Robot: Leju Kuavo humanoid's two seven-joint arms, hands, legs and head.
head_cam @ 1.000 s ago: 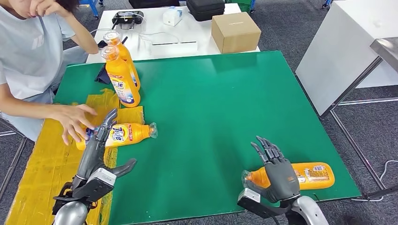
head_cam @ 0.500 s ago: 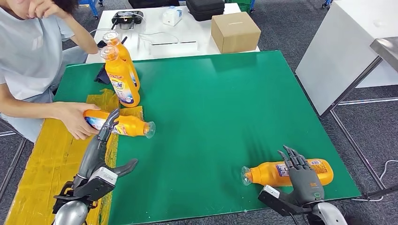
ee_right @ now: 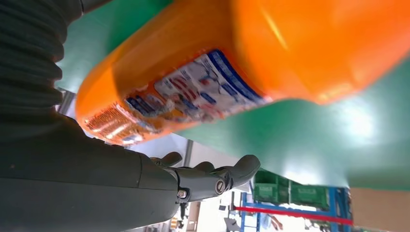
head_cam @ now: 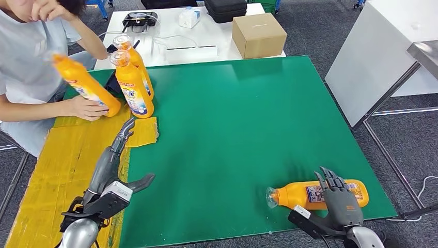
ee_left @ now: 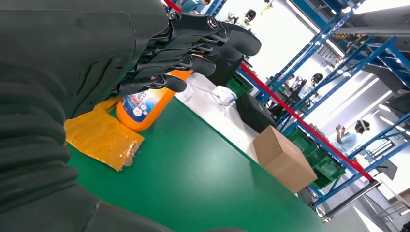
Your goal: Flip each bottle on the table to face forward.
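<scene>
Far left: a person's hand [head_cam: 88, 107] has lifted the orange bottle [head_cam: 82, 85] that a second ago lay on the yellow sheet [head_cam: 57, 165] under the robot's left fingers; the person now holds it tilted in the air beside the two upright bottles [head_cam: 133, 85] at the table's far-left edge. That bottle is out of the robot's reach, so it is no longer the left arm's job, by my reading. The left hand [head_cam: 111, 165] stays stretched out flat over the sheet's edge, fingers extended and close together, thumb out to the side, holding nothing; in its wrist view the fingers cross in front of an upright bottle above its base, tips pointing past it. Middle: bare green table [head_cam: 243, 113]. Right: the lying bottle [head_cam: 304, 194] rests on its side near the front-right corner, cap toward the middle; it has stayed put over the last second while the right hand [head_cam: 338, 199] slid from over its neck toward its base end. That hand now hovers at the body with fingers spread and straight, gripping nothing; the wrist view shows the label just above its fingers. This bottle is likely the next to turn. Beyond the table, a cardboard box [head_cam: 258, 33] on a white table, well clear of the work.
</scene>
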